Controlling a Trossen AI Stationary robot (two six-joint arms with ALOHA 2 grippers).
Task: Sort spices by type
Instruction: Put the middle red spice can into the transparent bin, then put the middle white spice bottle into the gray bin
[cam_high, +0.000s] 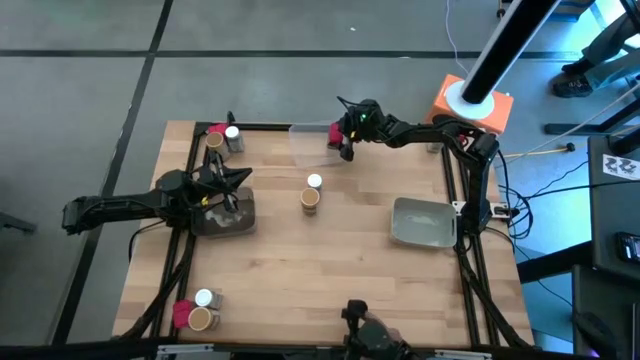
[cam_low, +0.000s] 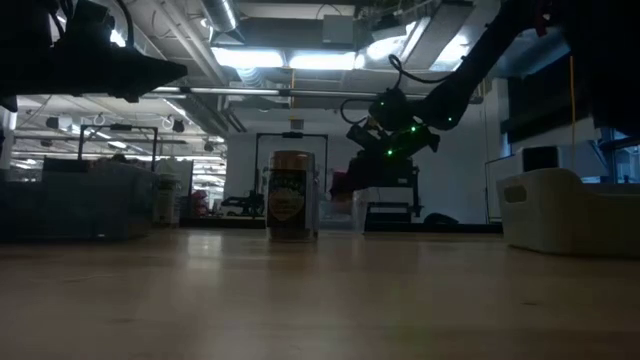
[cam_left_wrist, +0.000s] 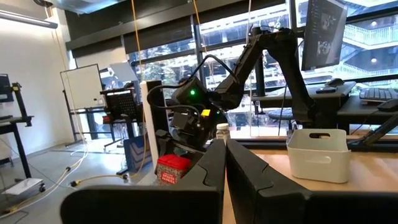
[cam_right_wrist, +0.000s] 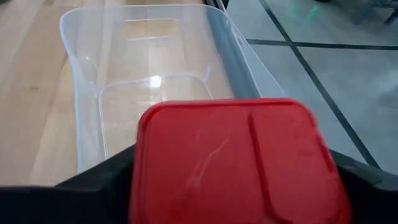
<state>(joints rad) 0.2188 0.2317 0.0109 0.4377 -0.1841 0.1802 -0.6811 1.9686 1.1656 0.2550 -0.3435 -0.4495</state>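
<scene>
Now red block (cam_right_wrist: 230, 165) sits between right gripper's (cam_high: 345, 140) wide jaws; grip unclear

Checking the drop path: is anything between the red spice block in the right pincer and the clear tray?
Nothing visible. The red spice block sits between the right pincer fingers just above the clear tray, whose inside looks bare.
</scene>
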